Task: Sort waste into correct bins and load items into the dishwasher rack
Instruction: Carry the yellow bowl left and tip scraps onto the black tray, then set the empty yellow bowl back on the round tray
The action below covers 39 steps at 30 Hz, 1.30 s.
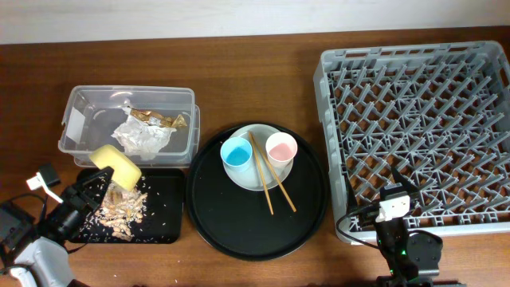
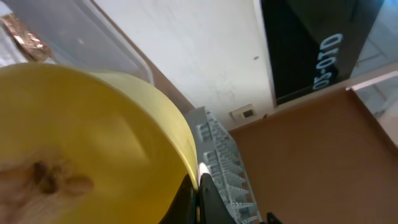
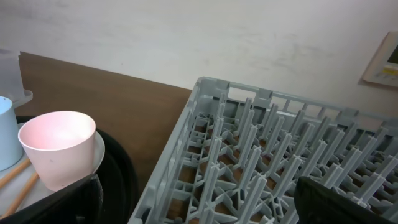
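Observation:
My left gripper (image 1: pixel 103 177) is shut on the rim of the yellow bowl (image 1: pixel 116 166), held tilted over the shallow black tray (image 1: pixel 163 231), where beige food scraps (image 1: pixel 121 209) lie. In the left wrist view the bowl (image 2: pixel 81 149) fills much of the left half, with scraps stuck inside, and the jaws (image 2: pixel 198 196) pinch its edge. The clear box (image 1: pixel 80 143) holds the white tissue (image 1: pixel 143 137) and gold-brown wrapper (image 1: pixel 159 119). The light-blue cup (image 1: pixel 237 152), pink cup (image 1: pixel 280 148) and chopsticks (image 1: pixel 271 179) rest on the white plate (image 1: pixel 256 179). My right gripper (image 3: pixel 199 199) is open over the grey rack's (image 1: pixel 414 135) front left corner.
The plate sits on a large round black tray (image 1: pixel 256 227) at the table's middle. In the right wrist view the pink cup (image 3: pixel 59 146) and the rack's pegs (image 3: pixel 261 162) are close ahead. A white wall runs behind the table.

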Each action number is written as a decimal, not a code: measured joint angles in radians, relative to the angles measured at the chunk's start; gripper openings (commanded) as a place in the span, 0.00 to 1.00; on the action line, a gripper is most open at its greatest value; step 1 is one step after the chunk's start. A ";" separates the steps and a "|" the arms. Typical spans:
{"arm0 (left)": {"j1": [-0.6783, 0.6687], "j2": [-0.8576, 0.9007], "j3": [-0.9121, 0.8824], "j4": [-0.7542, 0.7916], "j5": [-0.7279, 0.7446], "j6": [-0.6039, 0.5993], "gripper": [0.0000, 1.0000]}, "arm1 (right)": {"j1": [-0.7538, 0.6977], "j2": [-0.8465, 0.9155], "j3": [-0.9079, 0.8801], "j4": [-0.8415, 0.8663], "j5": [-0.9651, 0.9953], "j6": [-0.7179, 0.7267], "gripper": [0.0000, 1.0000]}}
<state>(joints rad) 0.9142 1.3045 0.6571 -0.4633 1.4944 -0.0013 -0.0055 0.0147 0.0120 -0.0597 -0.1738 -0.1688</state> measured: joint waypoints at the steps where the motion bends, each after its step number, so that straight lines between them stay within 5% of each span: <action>1: 0.000 0.000 0.000 -0.003 0.018 0.002 0.00 | 0.000 0.000 0.000 0.000 0.000 0.000 0.99; 16: 0.000 0.000 0.000 -0.042 0.049 -0.056 0.00 | 0.000 0.000 0.000 0.000 0.000 0.000 0.99; 25: -0.019 -0.107 0.057 -0.394 -0.318 -0.071 0.00 | 0.000 0.000 0.000 0.000 0.000 0.000 0.99; 33: -0.467 -0.379 0.277 -0.435 -0.782 -0.276 0.00 | 0.000 0.000 0.000 0.000 0.000 0.000 0.98; 39: -1.114 -0.344 0.278 -0.434 -1.128 -0.426 0.00 | 0.000 0.000 0.000 0.000 0.000 0.000 0.99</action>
<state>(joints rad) -0.1993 0.9607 0.9356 -0.8970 0.3664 -0.4271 -0.0055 0.0147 0.0116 -0.0597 -0.1741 -0.1684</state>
